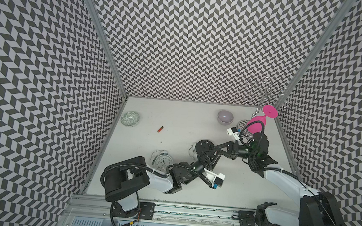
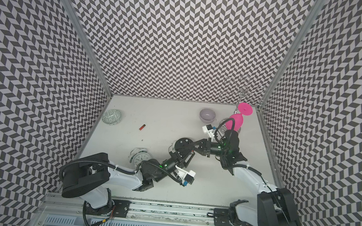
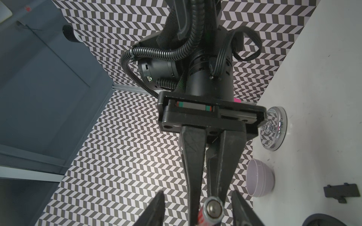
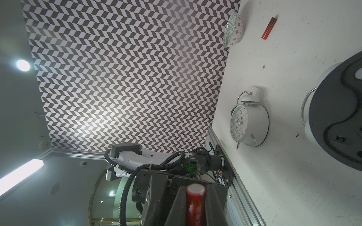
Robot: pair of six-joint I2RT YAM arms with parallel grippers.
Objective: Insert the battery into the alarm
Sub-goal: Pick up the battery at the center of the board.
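Battery [image 3: 212,211], red with a metal end cap, is held off the table right of centre in both top views. It is pinched in the right gripper [image 3: 207,202], whose jaws are clenched on it. The left gripper [image 3: 197,195] is released: its fingers [image 3: 159,207] stand apart on either side of the battery, touching nothing.

Below and beside the meeting grippers the alarm clock [image 1: 204,146] lies face down with its black back up, partly covered by both arms. A black battery cover [image 3: 341,190] lies loose on the table near a lilac bowl [image 1: 225,117]. A second alarm clock [image 1: 162,161], white with twin bells, lies face up at lower centre-left, half under the left arm. A spare battery [image 1: 160,129] lies alone left of centre, and a patterned bowl [image 1: 130,118] sits at the table's left edge. At upper right a pink goblet [image 1: 257,123] hangs upside down on a chrome rack [image 1: 264,91], behind the right wrist.

The table [image 1: 247,191] is white, scuffed and speckled. Black-and-white chevron walls [image 1: 193,40] close three sides, and an aluminium rail [image 1: 189,210] along the bottom carries the arm bases.

The second clock's dial shows 12, 10 and 8 in the right wrist view; the white print on the held battery is too blurred to read
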